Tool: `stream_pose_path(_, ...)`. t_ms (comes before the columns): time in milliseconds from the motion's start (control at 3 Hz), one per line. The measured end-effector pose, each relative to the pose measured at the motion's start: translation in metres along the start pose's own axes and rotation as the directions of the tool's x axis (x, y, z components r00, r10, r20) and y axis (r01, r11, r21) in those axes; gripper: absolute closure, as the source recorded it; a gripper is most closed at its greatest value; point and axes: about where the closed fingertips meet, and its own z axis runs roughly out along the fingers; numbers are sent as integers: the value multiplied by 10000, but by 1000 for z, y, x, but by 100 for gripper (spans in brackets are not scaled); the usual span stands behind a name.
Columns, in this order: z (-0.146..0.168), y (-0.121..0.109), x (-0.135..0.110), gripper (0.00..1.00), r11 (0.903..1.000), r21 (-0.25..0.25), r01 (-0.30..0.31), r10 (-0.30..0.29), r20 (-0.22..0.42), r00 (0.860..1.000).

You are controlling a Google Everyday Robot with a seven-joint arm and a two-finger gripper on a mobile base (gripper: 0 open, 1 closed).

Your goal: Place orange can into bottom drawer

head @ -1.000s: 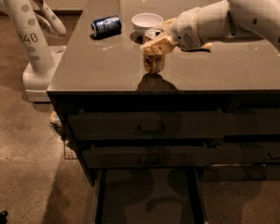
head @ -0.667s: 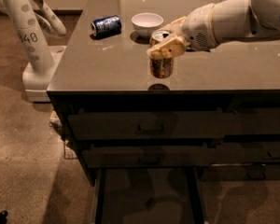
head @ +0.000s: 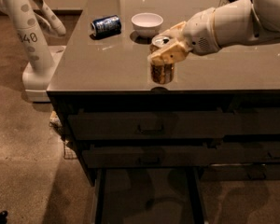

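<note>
Jaws of the pale two-finger gripper (head: 165,55) are pinched around the upper part of the slim orange-and-white aluminium drink can (head: 162,73). They hold it upright near the front edge of the glossy grey worktop (head: 107,64). Whether its base touches the surface I cannot tell. Below, at the foot of the cabinet, the wide dark grey-brown bottom drawer (head: 147,195) stands pulled open. Farther back on the worktop, a dark blue can (head: 106,25) lies on its side beside a small white bowl (head: 147,23).
</note>
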Motion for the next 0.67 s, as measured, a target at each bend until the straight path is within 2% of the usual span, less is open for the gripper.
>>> stream_pose_path(333, -7, 46, 14, 100, 9960, -860, 255, -275, -230, 9994)
stream_pose_path(667, -16, 93, 34, 100, 9904, -1329, 368, -408, -276, 9988)
